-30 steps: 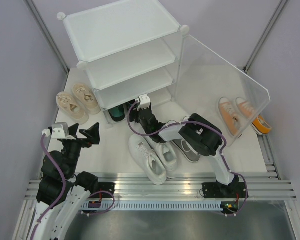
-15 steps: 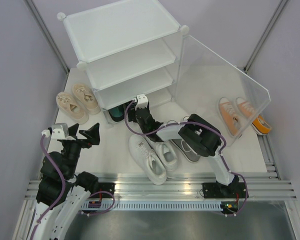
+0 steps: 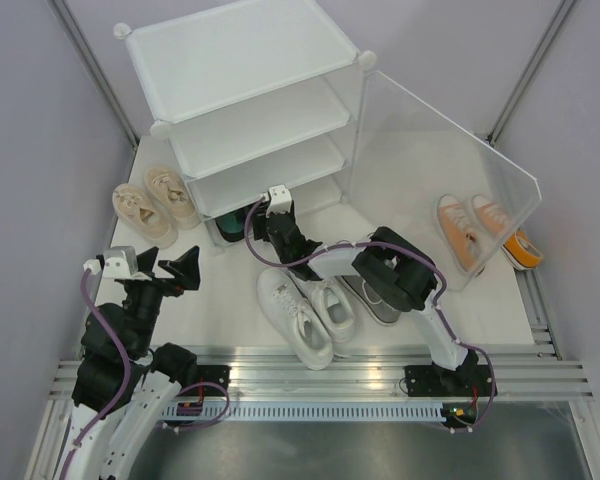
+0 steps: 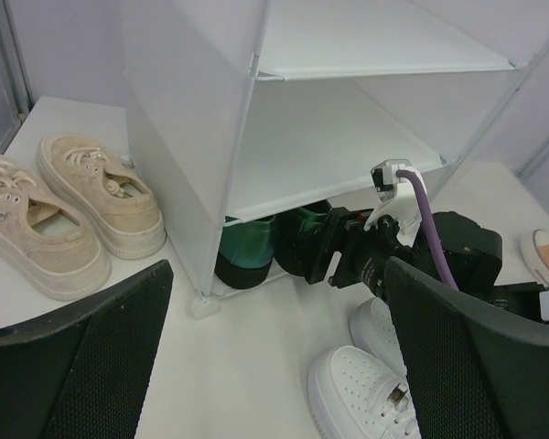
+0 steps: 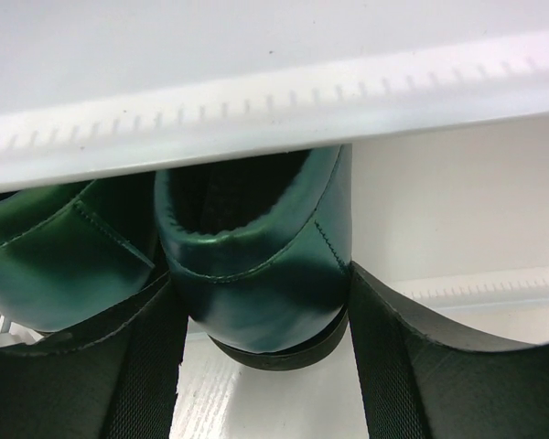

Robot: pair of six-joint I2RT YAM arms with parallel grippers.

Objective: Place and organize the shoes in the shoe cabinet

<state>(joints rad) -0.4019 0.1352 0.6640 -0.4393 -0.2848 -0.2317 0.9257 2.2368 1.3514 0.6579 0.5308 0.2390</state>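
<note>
Top view: the tall white translucent plastic shoe cabinet [image 3: 250, 60] stands far back on the tabletop [image 3: 230, 300]. The right end effector [image 3: 261, 222] reaches to the glossy dark green sneakers [image 3: 232, 226] in its bottom tier. The left end effector [image 3: 166, 268] hangs wide and empty.

Left wrist: the sneakers lie lengthwise, rounded heels outward, toes deep inside.

Right wrist: black pads [image 5: 412, 366] clasp one stitched heel.

Bottom tier of the shoe cabinet [image 3: 242, 52]: mouth open, green shoes [image 4: 249, 256] inside, right gripper [image 5: 261, 320] astride one heel. Both shelves above stand open-fronted. Left of the cabinet, beige pair [image 3: 158, 205]; in front, white pair [image 3: 310, 315]; right, swung-out door panel [image 3: 450, 190] walls off the orange pair [image 3: 480, 232].
</note>
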